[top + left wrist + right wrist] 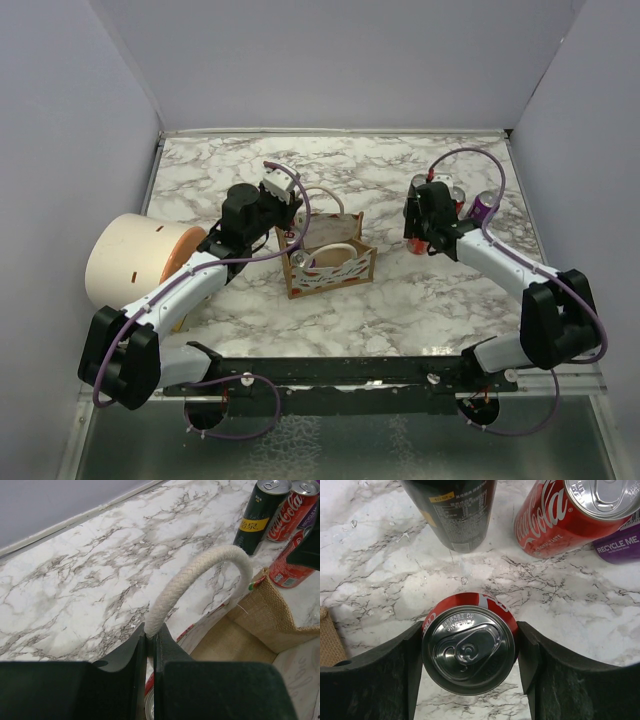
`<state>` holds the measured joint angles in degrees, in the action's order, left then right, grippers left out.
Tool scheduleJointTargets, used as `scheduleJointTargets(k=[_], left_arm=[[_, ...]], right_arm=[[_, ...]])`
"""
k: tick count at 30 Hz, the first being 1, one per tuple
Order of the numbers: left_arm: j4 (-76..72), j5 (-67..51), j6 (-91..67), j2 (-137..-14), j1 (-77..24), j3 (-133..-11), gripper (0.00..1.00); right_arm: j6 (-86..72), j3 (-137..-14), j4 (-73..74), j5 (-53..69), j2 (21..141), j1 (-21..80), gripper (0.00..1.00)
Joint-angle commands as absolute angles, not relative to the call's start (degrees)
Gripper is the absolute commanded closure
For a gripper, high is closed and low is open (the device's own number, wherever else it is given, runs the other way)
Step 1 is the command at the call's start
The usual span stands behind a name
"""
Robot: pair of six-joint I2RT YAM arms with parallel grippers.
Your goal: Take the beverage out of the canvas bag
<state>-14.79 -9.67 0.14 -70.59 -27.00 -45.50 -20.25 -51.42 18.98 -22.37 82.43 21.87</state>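
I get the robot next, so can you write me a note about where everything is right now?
Left pincer: shut on the canvas bag's white rope handle.
Right pincer: shut on a red soda can, upright, right of the bag, near a dark can, a Coca-Cola can and a purple can on the marble table.
Done: that red can is out.
Left: release it; another can top shows inside the bag and probably needs taking out.
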Motion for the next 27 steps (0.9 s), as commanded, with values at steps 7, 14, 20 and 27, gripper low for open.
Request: scheduleJointTargets(k=[7, 14, 20, 27], left_arm=[[-16.89, -11.77, -0.29, -70.66, -26.52, -49.42, 1.0], [-16.87, -12.0, -0.56, -70.66, -26.46, -49.57, 1.0], [-16.88, -12.73, -1.28, -70.92, -26.37, -49.93, 1.0], [-16.96, -13.33, -1.92, -71.32, -26.03, -50.07, 1.0]], right_arm=[[-19.92, -50.16, 19.72, -17.33, 77.1, 21.18, 0.08], [-19.15, -53.51, 25.57, -14.13, 69.1, 21.18, 0.01], [-17.99, -56.16, 27.68, -3.7, 64.19, 21.18, 0.02], [-20.22, -60.09, 26.84, 11.63, 66.32, 22.57, 0.02]])
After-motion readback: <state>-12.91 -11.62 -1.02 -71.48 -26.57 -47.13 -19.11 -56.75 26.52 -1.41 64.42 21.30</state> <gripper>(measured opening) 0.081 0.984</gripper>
